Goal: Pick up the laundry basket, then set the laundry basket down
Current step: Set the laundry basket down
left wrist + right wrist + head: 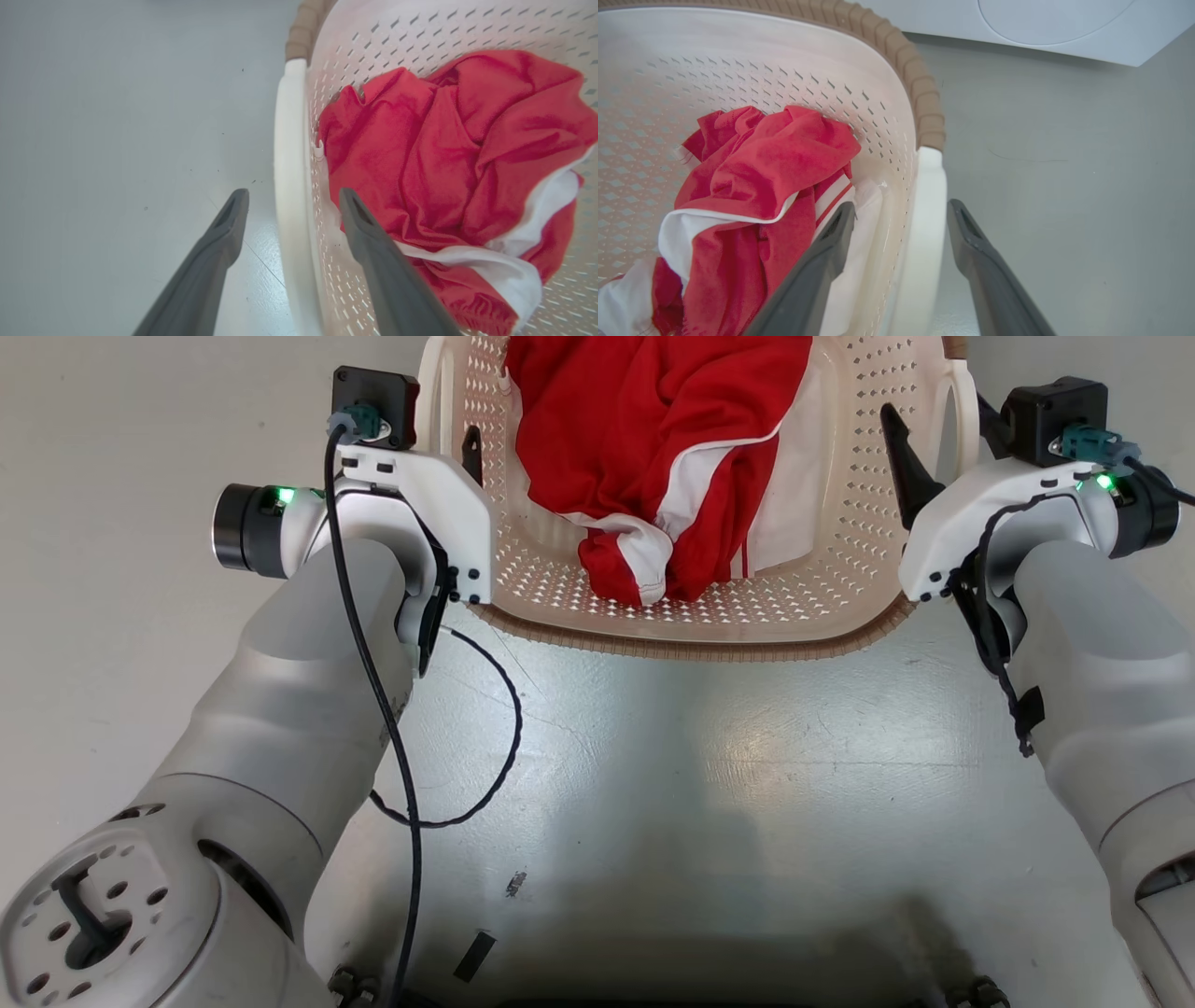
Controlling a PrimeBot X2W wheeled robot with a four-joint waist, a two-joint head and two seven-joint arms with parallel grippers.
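Laundry basket (pixel 700 649): far end cropped | red garment (pixel 644 420): top cropped

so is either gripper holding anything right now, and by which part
Nothing: left gripper and right gripper are open, each straddling a white handle of the laundry basket.

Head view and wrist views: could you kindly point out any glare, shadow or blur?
Head view: pale glare on the floor, a broad shadow along the bottom edge. Left wrist view: the near fingers look soft-edged. Right wrist view: even light, no glare on the laundry basket.
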